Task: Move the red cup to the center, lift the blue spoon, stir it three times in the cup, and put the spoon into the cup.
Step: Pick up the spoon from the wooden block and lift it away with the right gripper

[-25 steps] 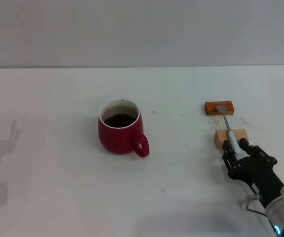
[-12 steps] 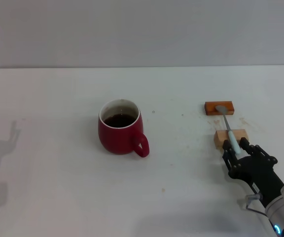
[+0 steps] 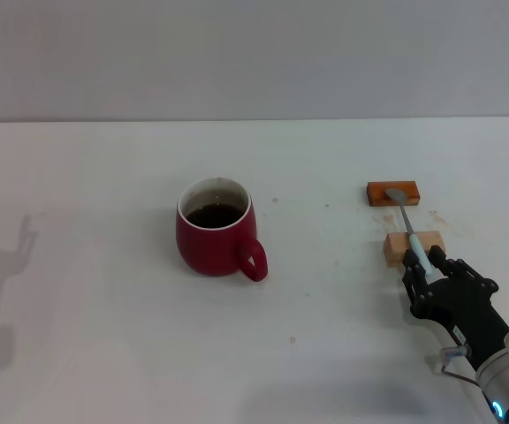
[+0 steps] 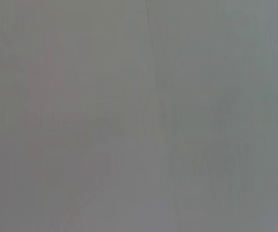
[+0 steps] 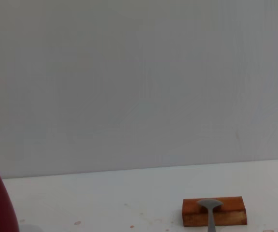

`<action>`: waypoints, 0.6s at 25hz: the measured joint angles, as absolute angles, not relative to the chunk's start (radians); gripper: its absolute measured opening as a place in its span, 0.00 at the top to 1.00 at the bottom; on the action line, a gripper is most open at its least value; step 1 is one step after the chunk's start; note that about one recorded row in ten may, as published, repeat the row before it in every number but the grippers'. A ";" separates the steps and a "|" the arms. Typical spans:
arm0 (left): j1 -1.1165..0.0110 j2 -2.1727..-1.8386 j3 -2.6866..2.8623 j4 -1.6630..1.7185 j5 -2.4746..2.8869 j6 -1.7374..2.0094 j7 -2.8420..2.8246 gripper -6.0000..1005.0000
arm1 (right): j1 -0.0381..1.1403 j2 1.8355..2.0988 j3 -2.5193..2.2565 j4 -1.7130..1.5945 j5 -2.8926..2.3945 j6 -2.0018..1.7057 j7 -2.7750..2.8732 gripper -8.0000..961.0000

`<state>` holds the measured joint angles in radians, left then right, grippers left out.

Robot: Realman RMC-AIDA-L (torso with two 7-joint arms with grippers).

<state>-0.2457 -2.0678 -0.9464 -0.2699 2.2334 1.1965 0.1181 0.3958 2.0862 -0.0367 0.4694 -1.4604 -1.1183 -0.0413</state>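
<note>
No writing, label, brand, number or sign can be read anywhere in these views. The red cup [image 3: 216,230], the blue spoon [image 3: 411,231] and the two blocks to the right of the cup, an orange-brown block [image 3: 393,192] and a tan wooden block [image 3: 413,246], all show plain surfaces. The white table [image 3: 104,336] under the cup carries only small specks, not letters.
</note>
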 joint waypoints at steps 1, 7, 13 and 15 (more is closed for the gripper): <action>-0.247 -2.068 -0.946 -0.270 2.233 1.196 0.118 0.17 | 0.396 2.086 -0.037 0.469 -1.460 -1.118 -0.041 0.65; -0.250 -2.068 -0.946 -0.270 2.233 1.196 0.118 0.17 | 0.396 2.086 -0.037 0.469 -1.460 -1.118 -0.041 0.65; -0.252 -2.068 -0.946 -0.269 2.233 1.196 0.118 0.17 | 0.397 2.086 -0.024 0.469 -1.453 -1.113 -0.041 0.65; -0.254 -2.068 -0.946 -0.264 2.232 1.196 0.118 0.17 | 0.396 2.086 -0.017 0.469 -1.453 -1.111 -0.041 0.67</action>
